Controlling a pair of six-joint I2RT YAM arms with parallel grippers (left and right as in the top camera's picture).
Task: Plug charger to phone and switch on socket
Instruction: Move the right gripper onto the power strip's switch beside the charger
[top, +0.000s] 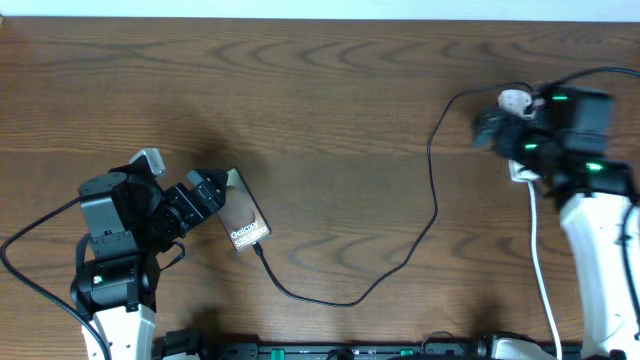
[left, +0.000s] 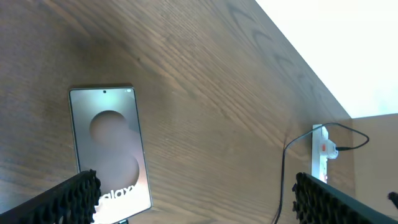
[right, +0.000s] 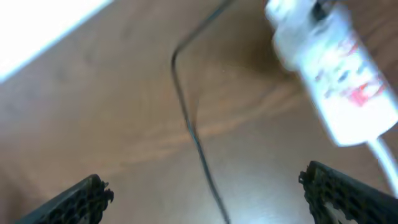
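Right hand (right: 205, 185) hangs released and empty, and I judge the socket (right: 329, 68) lies just ahead to its right on the desk (right: 93, 118), long axis slanting away, well apart from my released left hand (left: 199, 200) at the phone (left: 112, 149).

White "Galaxy" lettering on the phone (top: 245, 218); red marks on the socket (right: 329, 68) blurred, illegible.

Overhead top-down, wrist views close, sharing socket (left: 319, 165)
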